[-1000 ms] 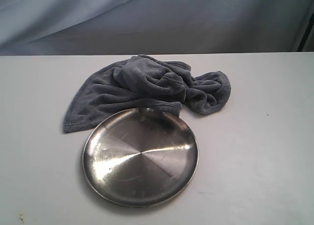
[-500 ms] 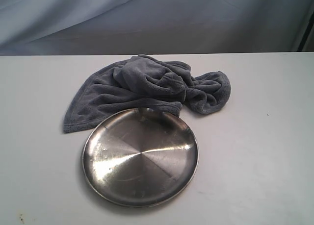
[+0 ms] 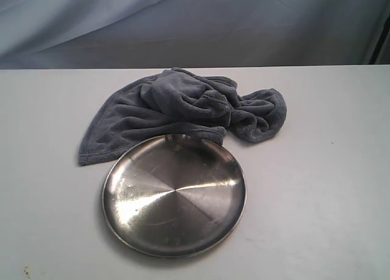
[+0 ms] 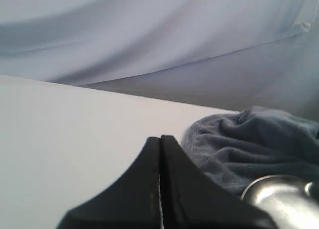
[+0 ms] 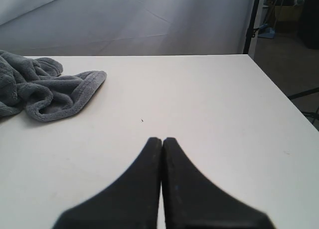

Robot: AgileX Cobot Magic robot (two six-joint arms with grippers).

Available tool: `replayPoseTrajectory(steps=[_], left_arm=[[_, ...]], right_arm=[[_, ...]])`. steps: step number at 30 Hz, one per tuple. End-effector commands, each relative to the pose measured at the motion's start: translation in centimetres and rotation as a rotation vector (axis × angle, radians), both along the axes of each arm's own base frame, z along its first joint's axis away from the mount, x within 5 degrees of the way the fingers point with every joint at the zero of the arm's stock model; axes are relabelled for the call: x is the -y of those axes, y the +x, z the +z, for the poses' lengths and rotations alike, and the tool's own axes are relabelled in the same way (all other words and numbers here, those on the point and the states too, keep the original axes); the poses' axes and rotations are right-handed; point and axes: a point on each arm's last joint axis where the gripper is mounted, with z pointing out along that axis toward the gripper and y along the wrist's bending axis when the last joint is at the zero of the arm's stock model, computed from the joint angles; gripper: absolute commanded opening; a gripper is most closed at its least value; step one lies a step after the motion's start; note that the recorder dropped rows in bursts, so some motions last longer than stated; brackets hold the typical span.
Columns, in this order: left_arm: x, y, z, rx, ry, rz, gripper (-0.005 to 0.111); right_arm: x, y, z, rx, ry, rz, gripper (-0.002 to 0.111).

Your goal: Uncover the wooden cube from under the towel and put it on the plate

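The blue-grey towel (image 3: 183, 109) lies bunched on the white table behind the plate; it also shows in the left wrist view as towel (image 4: 259, 144) and in the right wrist view as towel (image 5: 45, 92). The steel plate (image 3: 174, 194) sits in front of it, its far rim touching the cloth, and nothing lies on it; the plate's rim (image 4: 279, 194) shows in the left wrist view. The wooden cube is hidden. My left gripper (image 4: 160, 139) is shut and holds nothing, short of the towel. My right gripper (image 5: 162, 140) is shut and holds nothing, off to the towel's side. Neither gripper shows in the exterior view.
The white table (image 3: 317, 170) ends at a far edge before a pale blue backdrop (image 3: 195, 24). In the right wrist view the table's side edge (image 5: 279, 89) drops to a floor with a dark stand (image 5: 254, 19).
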Motion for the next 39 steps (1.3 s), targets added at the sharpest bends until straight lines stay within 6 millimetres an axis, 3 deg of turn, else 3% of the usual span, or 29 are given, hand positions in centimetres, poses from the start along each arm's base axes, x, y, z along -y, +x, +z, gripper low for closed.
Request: replayPoseTrajectory(steps=[1, 4, 8, 12, 15, 20, 26, 30, 39], left_arm=[[-0.1, 0.0, 1.5, 0.177, -0.337, 0.015, 0.000], [0.0, -0.3, 3.0, 0.196, -0.384, -0.001, 0.000], [0.4, -1.3, 6.6, 0.187, -0.316, -0.039, 0.000], [0.5, -0.6, 9.6, -0.046, -0.145, -0.040, 0.000], [0.7, 1.8, 11.8, -0.303, 0.216, -0.133, 0.000], [1.9, 7.0, 13.9, -0.477, 0.331, -0.293, 0.000], [4.6, 12.3, 14.0, -0.711, 0.353, -0.417, 0.000], [6.8, 14.7, 13.5, -0.765, 0.364, -0.479, 0.000], [14.8, 19.0, 10.2, -0.863, 0.388, -0.470, 0.000]], right_arm=[[0.0, 0.0, -0.2, -0.006, 0.009, 0.005, 0.003], [0.0, 0.0, -0.2, -0.006, 0.009, 0.005, 0.003], [0.0, 0.0, -0.2, -0.006, 0.009, 0.005, 0.003], [0.0, 0.0, -0.2, -0.006, 0.009, 0.005, 0.003], [0.0, 0.0, -0.2, -0.006, 0.009, 0.005, 0.003], [0.0, 0.0, -0.2, -0.006, 0.009, 0.005, 0.003], [0.0, 0.0, -0.2, -0.006, 0.009, 0.005, 0.003], [0.0, 0.0, -0.2, -0.006, 0.009, 0.005, 0.003], [0.0, 0.0, -0.2, -0.006, 0.009, 0.005, 0.003]])
